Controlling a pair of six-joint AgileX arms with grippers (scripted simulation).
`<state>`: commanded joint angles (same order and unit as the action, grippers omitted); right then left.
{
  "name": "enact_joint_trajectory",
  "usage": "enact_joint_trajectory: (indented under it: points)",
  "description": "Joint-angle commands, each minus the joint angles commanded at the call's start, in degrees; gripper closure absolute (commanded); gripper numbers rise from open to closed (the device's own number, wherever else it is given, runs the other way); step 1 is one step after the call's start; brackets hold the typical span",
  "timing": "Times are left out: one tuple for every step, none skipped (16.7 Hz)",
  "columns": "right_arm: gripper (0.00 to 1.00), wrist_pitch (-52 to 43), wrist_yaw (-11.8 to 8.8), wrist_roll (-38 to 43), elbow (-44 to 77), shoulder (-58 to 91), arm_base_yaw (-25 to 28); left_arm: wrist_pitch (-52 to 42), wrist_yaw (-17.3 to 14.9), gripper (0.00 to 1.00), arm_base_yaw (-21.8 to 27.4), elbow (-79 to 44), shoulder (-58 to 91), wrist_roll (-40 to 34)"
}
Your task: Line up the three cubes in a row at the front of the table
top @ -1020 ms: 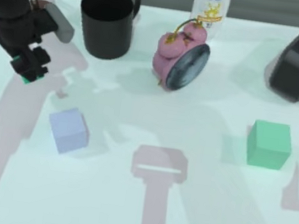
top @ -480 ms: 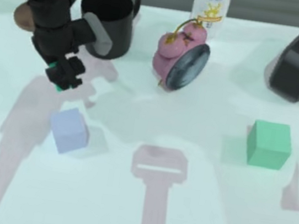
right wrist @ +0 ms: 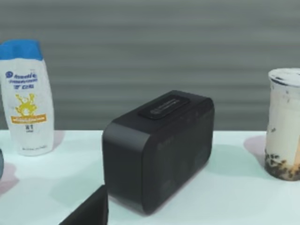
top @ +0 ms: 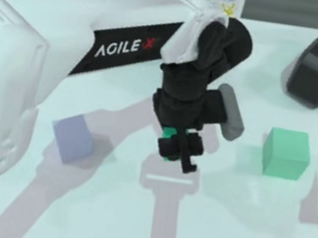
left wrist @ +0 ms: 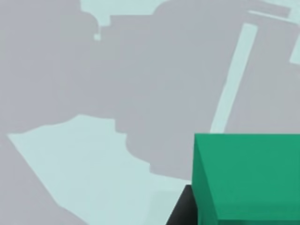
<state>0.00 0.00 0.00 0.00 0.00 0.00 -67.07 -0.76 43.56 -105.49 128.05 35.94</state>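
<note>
Small bright green cube (top: 169, 134) is pinched between the fingers of the left gripper (top: 177, 148), held above the table (top: 103, 218) near its middle. Lavender-blue cube (top: 73, 138) sits at table left, mint-green cube (top: 286, 153) at right, well apart. Right arm not visible in top view; its wrist camera faces a black box (right wrist: 157, 147).

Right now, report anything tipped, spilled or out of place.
Nothing stands out. The left claw holds the small green cube over the table; the lavender cube and mint cube sit flat and apart.
</note>
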Motion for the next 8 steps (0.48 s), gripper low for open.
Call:
enact_joint_trajectory:
  points:
    - [0.00, 0.0, 0.0, 0.0, 0.0, 0.0, 0.0, -0.2, 0.0, 1.00, 3.7, -0.1, -0.2, -1.0]
    - [0.00, 0.0, 0.0, 0.0, 0.0, 0.0, 0.0, -0.3, 0.1, 1.00, 7.2, -0.1, -0.4, -2.0]
    - [0.00, 0.0, 0.0, 0.0, 0.0, 0.0, 0.0, -0.4, 0.1, 1.00, 10.0, -0.2, -0.6, -2.9]
    - [0.00, 0.0, 0.0, 0.0, 0.0, 0.0, 0.0, -0.5, 0.2, 1.00, 12.4, -0.2, -0.9, -3.6]
    - [0.00, 0.0, 0.0, 0.0, 0.0, 0.0, 0.0, -0.5, 0.2, 1.00, 14.1, -0.1, -1.1, -4.2]
    - [0.00, 0.0, 0.0, 0.0, 0.0, 0.0, 0.0, -0.5, 0.2, 1.00, 15.1, -0.1, -1.3, -4.7]
    - [0.00, 0.0, 0.0, 0.0, 0.0, 0.0, 0.0, -0.5, 0.3, 1.00, 15.6, -0.1, -1.3, -4.9]
    - [0.00, 0.0, 0.0, 0.0, 0.0, 0.0, 0.0, -0.5, 0.3, 1.00, 15.6, -0.1, -1.3, -4.9]
